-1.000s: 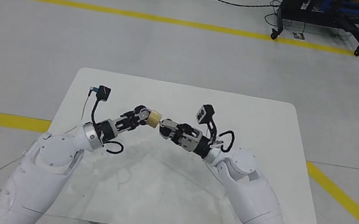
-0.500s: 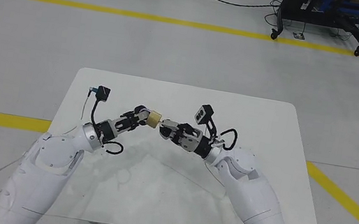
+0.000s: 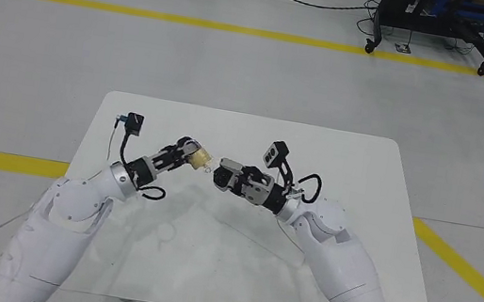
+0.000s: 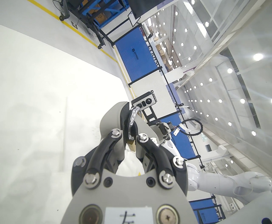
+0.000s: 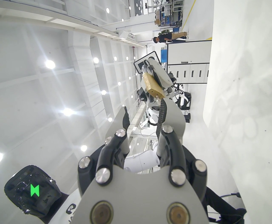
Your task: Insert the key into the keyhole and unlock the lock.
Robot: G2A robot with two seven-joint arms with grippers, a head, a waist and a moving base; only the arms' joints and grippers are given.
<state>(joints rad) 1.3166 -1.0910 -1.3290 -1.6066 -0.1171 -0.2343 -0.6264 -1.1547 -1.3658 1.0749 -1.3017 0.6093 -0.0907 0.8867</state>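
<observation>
Brass padlock (image 5: 152, 86), silver shackle (image 4: 132, 118), key stub (image 5: 157, 97) protruding from its base

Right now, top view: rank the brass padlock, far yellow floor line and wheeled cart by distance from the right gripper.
From the right gripper:
1. brass padlock, held in the left gripper, just off the right one's fingertips.
2. far yellow floor line, on the floor ahead.
3. wheeled cart, farther back, to the right.
</observation>
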